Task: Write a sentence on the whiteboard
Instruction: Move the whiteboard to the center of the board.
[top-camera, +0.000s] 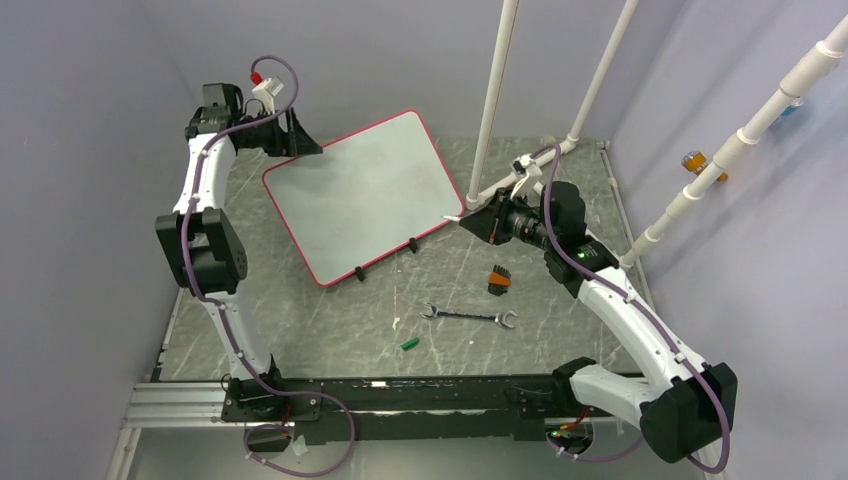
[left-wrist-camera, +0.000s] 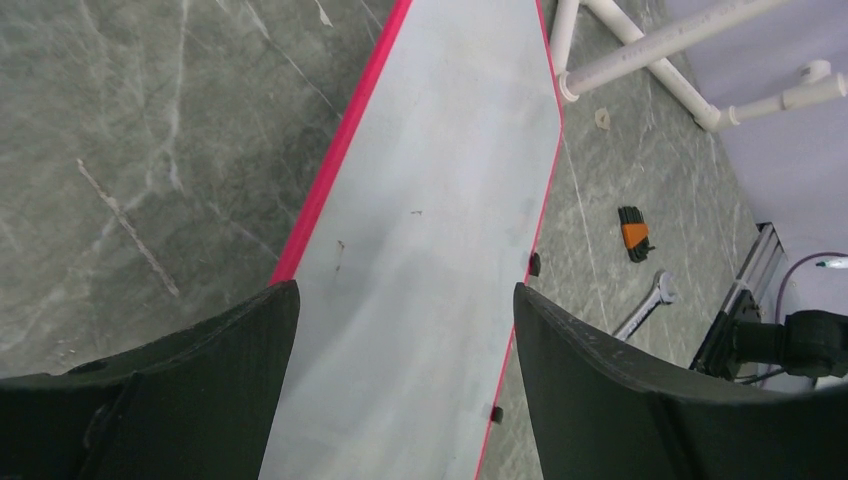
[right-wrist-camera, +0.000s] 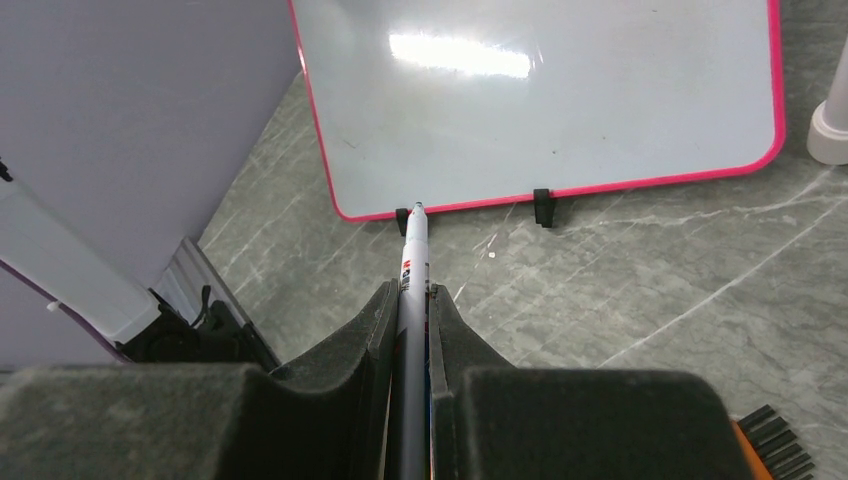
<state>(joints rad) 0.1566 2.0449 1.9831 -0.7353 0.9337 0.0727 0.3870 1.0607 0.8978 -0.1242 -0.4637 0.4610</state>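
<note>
R end effector (right-wrist-camera: 410, 300) clenched on marker (right-wrist-camera: 415, 245), tip near whiteboard (right-wrist-camera: 540, 120) clipped rim. L end effector (left-wrist-camera: 405, 325) released, wide, w/ whiteboard's far-left corner between fingers.

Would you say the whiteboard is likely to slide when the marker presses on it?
Probably stiff: the whiteboard lies flat with straight edges. It may slide, being thin and loose on the smooth table, and the open left end effector isn't clamping it. Its glossy face likely offers the marker little grip.
</note>
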